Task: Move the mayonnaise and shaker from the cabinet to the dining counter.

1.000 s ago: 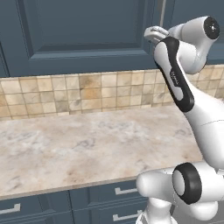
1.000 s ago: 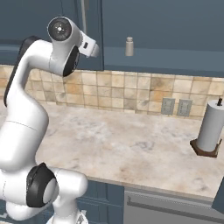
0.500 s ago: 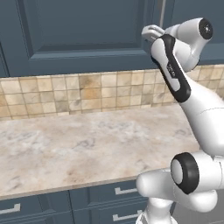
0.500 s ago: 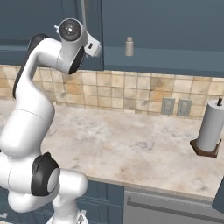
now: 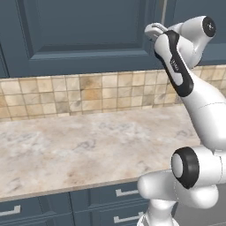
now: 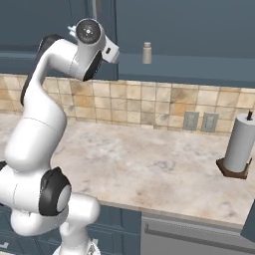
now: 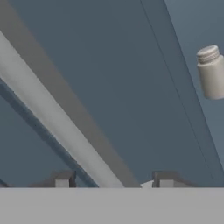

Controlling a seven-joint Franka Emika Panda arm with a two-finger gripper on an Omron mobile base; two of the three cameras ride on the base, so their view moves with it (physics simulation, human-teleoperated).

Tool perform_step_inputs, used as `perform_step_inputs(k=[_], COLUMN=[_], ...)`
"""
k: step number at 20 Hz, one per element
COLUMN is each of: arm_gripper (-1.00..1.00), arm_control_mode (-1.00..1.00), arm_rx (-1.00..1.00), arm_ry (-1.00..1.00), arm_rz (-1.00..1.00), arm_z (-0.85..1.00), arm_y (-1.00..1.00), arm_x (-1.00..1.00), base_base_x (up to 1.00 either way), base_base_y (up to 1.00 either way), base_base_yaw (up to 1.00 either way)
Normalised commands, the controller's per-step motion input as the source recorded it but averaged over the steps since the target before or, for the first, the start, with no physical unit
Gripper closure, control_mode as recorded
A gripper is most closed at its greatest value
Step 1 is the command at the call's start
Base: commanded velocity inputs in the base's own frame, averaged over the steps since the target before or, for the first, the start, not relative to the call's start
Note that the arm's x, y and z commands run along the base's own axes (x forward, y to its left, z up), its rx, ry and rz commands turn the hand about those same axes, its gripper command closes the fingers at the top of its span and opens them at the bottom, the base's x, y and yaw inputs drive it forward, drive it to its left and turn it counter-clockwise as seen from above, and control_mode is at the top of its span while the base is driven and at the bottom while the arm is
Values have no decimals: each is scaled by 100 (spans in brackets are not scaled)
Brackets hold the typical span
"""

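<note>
My gripper (image 7: 114,179) is up at the dark blue-grey cabinet (image 5: 88,35). Its two fingertips (image 7: 62,180) stand astride the long silver bar handle (image 7: 57,118), with a small gap on each side, so it reads as open. In the left base view the hand (image 5: 153,31) sits just below the handle (image 5: 164,11). The small pale shaker (image 6: 147,52) stands upright on the cabinet's shelf, right of the hand (image 6: 110,50); in the hand view the shaker (image 7: 211,72) shows at the upper right. The mayonnaise and the dining counter are out of view.
Below the cabinet runs a marble-look counter (image 5: 79,145) backed by tan tiles (image 5: 79,95). A paper towel roll on a dark holder (image 6: 238,147) stands at its right end, with two wall outlets (image 6: 199,121) behind. Drawers (image 5: 123,192) line the front.
The arm has leaned slightly further up and in toward the cabinet handle. The shaker has not moved.
</note>
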Motion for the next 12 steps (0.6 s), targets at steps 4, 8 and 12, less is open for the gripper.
perform_step_inputs(k=[4,8,12], arm_gripper=[100,100,100], arm_control_mode=[-100,-100,-100], arm_rx=[0,-2,-10], arm_ry=[0,0,0], arm_rz=[6,4,0], arm_z=[-44,-38,-5], arm_y=[0,26,75], arm_x=[23,8,-56], base_base_x=[0,0,0], base_base_y=[0,0,0], base_base_yaw=[0,0,0])
